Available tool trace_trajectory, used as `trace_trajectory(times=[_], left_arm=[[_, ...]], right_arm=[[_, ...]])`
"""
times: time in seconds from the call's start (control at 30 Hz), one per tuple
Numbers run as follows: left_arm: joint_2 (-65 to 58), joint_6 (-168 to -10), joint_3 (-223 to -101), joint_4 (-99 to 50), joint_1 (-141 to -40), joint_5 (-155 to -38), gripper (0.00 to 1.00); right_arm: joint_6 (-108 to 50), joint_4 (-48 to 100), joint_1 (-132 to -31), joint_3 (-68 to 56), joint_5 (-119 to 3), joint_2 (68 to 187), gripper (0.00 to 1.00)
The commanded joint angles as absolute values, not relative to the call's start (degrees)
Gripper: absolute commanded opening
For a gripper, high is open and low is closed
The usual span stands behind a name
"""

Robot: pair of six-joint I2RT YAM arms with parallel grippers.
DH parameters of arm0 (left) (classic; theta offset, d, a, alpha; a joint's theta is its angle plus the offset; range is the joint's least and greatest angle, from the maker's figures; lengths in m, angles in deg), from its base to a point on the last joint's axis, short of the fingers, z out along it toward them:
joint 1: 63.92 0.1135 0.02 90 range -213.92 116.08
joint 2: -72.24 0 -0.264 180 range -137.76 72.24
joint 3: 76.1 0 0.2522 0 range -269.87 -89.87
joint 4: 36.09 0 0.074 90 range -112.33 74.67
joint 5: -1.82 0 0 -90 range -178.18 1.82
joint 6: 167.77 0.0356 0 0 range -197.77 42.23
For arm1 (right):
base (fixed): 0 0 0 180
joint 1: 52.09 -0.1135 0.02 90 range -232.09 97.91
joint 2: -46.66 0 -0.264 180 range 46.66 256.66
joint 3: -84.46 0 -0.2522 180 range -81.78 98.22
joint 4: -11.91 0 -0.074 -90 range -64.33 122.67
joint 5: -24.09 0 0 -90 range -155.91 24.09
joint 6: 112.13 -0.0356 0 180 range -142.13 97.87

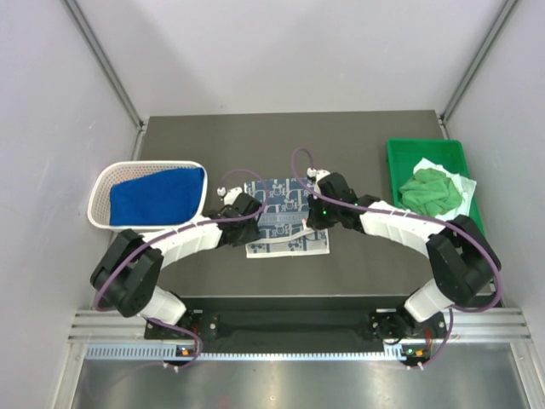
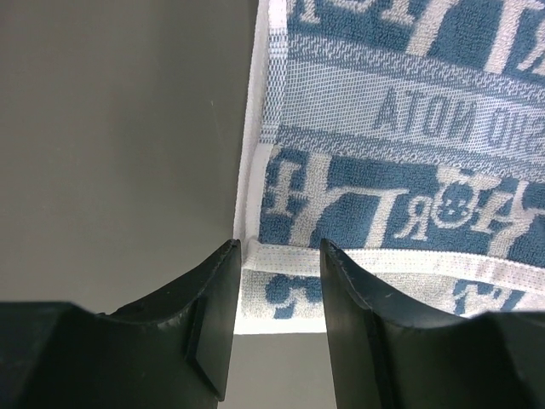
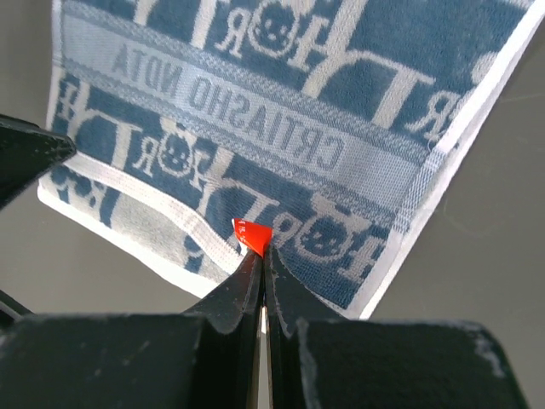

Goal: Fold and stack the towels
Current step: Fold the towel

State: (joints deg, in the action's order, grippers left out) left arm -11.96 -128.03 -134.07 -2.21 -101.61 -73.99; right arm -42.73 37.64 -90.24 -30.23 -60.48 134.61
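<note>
A white towel with blue-grey print [image 1: 281, 204] lies partly folded on the dark table between my two grippers; a paler strip shows along its near edge. My left gripper [image 2: 278, 256] [image 1: 255, 228] is open, its fingers either side of the towel's near left corner [image 2: 281, 294]. My right gripper [image 3: 260, 249] [image 1: 312, 220] is shut on the towel's small red label [image 3: 253, 233] at the near edge of the folded layer. A royal blue towel [image 1: 157, 196] lies in the basket. A bright green towel [image 1: 433, 189] sits crumpled in the tray.
The white mesh basket [image 1: 102, 183] stands at the left edge of the table. The green plastic tray [image 1: 400, 158] stands at the right, with a white cloth [image 1: 464, 183] under the green towel. Grey walls enclose the table on three sides.
</note>
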Motion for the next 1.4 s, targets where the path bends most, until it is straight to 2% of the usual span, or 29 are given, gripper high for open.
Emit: trace_trajectory(times=[0.0, 0.4, 0.63, 0.73, 0.97, 1.13, 1.37], left_arm=[[-12.39, -127.78, -133.64, -4.66, -101.19, -74.56, 0.48], [-12.57, -127.43, -133.11, -5.98, -100.22, -76.66, 0.47], [-12.13, -127.08, -133.02, -6.15, -100.31, -77.11, 0.43], [-12.04, -126.90, -133.02, -5.89, -100.22, -77.02, 0.38], [-12.04, -126.02, -133.20, -5.54, -100.31, -76.23, 0.18], [-11.26, -125.06, -133.81, -4.75, -100.22, -75.88, 0.00], [-8.53, -122.95, -135.48, -1.76, -100.31, -76.49, 0.00]], right_arm=[[-42.17, 37.71, -91.37, -26.94, -60.73, 133.50, 0.00], [-41.73, 39.12, -91.37, -24.30, -61.61, 133.24, 0.00], [-42.08, 38.59, -91.37, -24.83, -61.52, 133.33, 0.00], [-42.17, 38.50, -91.37, -25.18, -61.43, 133.41, 0.00], [-42.17, 38.50, -91.37, -25.36, -61.34, 133.32, 0.00], [-42.17, 38.42, -91.37, -25.97, -61.43, 132.80, 0.00], [-42.17, 38.77, -91.37, -26.85, -61.96, 131.83, 0.00]])
